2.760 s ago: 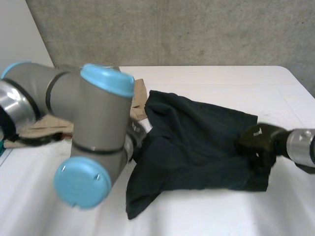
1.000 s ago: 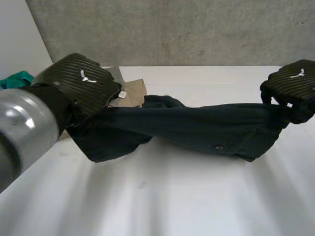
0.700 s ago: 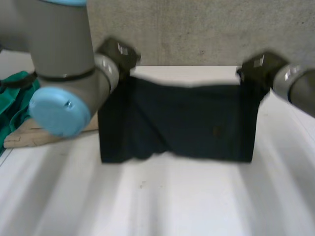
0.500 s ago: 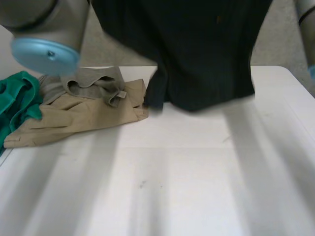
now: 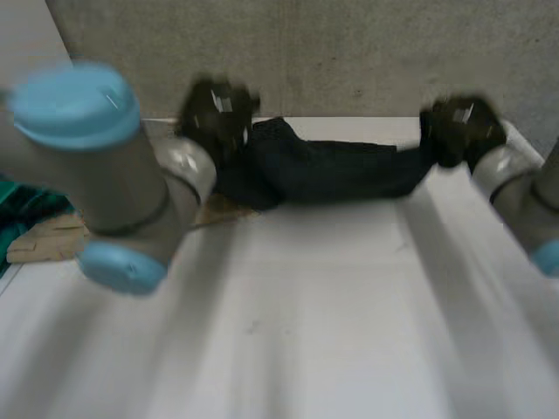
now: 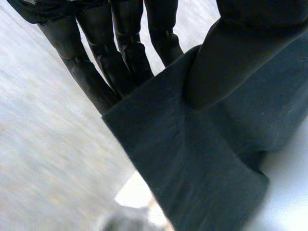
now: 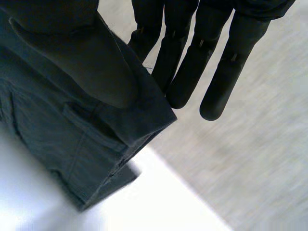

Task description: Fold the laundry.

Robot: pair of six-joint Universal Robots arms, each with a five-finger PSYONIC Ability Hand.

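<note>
One dark garment (image 5: 332, 170), stretched rumpled band, ends pinched by left hand (image 5: 217, 112), right hand (image 5: 458, 129)

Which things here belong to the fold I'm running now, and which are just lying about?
In the job: dark garment, pinched at its ends by the left robot hand and right robot hand; table.
Lying about, for now: tan garment; green cloth.

dark cloth (image 7: 77, 139) (hemmed corner) between thumb and fingers, right hand (image 7: 185, 67)
</note>
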